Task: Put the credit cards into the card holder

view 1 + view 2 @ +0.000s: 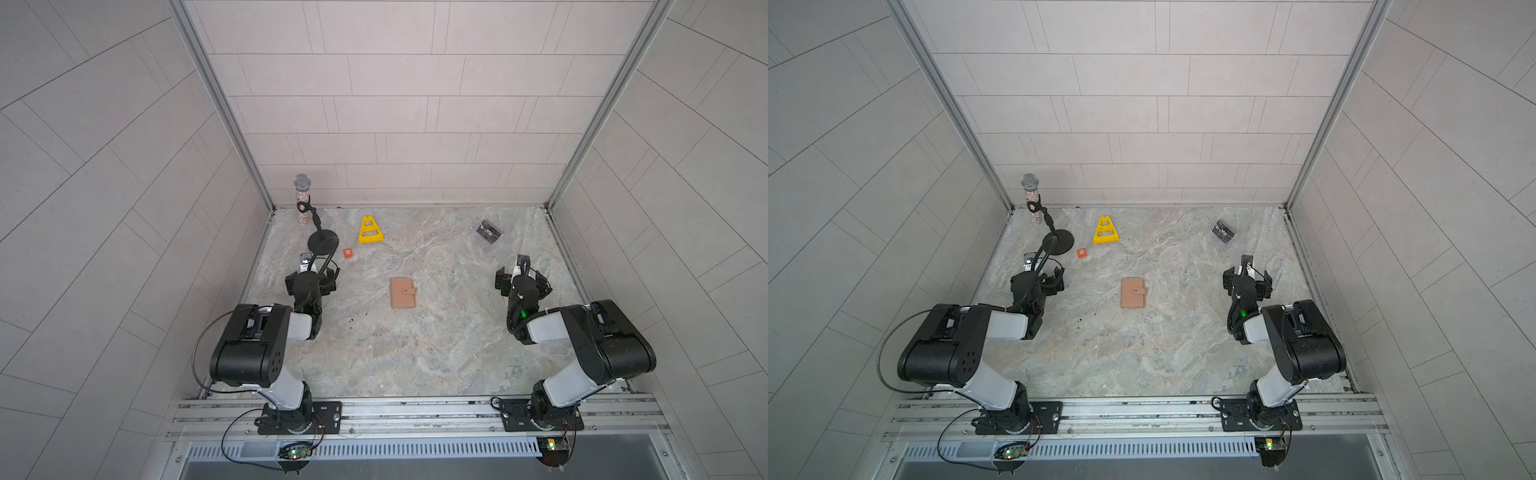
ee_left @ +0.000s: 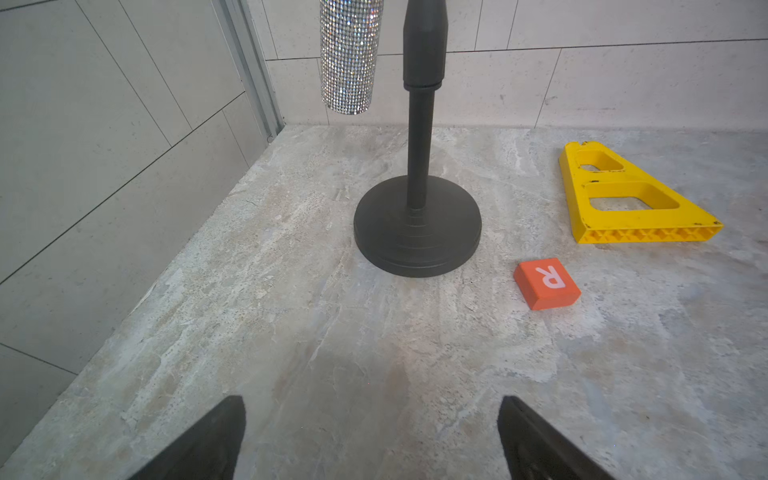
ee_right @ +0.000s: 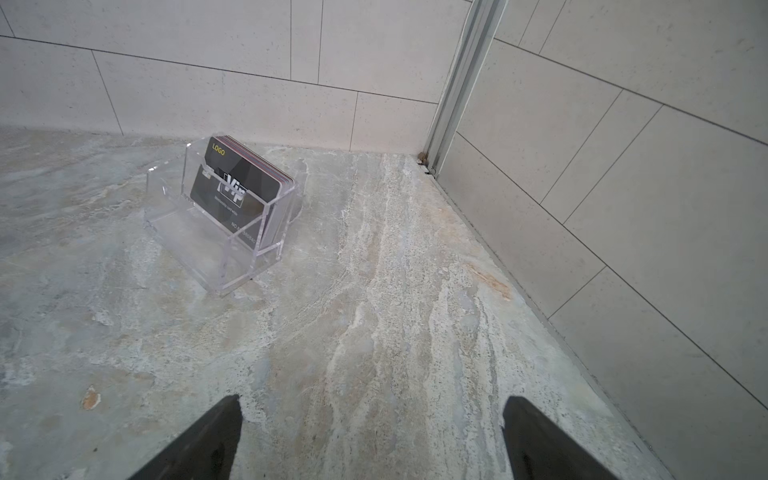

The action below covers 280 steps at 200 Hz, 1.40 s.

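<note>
Card holder (image 1: 403,293) flat on table (image 1: 415,357), edges free; left end effector (image 2: 371,401), right end effector (image 3: 372,399) spread.

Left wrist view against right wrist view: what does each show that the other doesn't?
Only the left wrist view: a microphone stand, a sparkly microphone, an orange block marked R and a yellow triangular frame. Only the right wrist view: the credit cards standing in a clear box, the black VIP one in front. Shared: the marble table, tiled walls, and open jaws, left gripper and right gripper respectively.
</note>
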Motion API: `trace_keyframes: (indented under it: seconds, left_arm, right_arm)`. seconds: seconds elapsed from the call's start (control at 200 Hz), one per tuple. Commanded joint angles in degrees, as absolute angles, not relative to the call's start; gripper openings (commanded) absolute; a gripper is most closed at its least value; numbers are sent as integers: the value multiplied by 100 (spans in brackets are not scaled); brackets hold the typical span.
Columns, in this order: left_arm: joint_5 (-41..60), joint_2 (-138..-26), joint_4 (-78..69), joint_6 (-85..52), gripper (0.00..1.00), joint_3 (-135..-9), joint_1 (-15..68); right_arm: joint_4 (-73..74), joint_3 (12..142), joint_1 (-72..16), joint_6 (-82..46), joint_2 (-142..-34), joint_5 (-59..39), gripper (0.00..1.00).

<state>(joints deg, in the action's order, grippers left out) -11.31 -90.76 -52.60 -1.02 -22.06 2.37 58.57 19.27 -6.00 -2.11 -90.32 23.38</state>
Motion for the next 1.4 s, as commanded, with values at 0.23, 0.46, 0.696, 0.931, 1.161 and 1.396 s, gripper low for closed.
trace_keyframes:
  seconds: [0.23, 0.46, 0.696, 0.931, 1.161, 1.396]
  left_arm:
    - [-1090, -9077, -5268, -53, 100, -2279, 249]
    - [-1090, -9079, -5265, -61, 100, -2285, 246]
    - [-1090, -9081, -5260, -69, 100, -2288, 246]
    - [-1255, -9033, -5332, -127, 100, -2243, 257]
    - [-2022, -8012, -4525, -366, 100, -2207, 263]
    - [-2707, -6703, -720, -2477, 100, -3424, 351]
  right_arm:
    - [5906, 1986, -624, -149, -9092, 2435, 100]
    - [5905, 1987, -618, -163, -9097, 2435, 100]
    - [5893, 1986, -617, -161, -9089, 2434, 100]
    - [5955, 1962, -622, -144, -9079, 2434, 100]
    - [4480, 2367, -835, 6, -8114, 2773, 100]
    - [1550, 3901, -599, -455, -7735, 2030, 100]
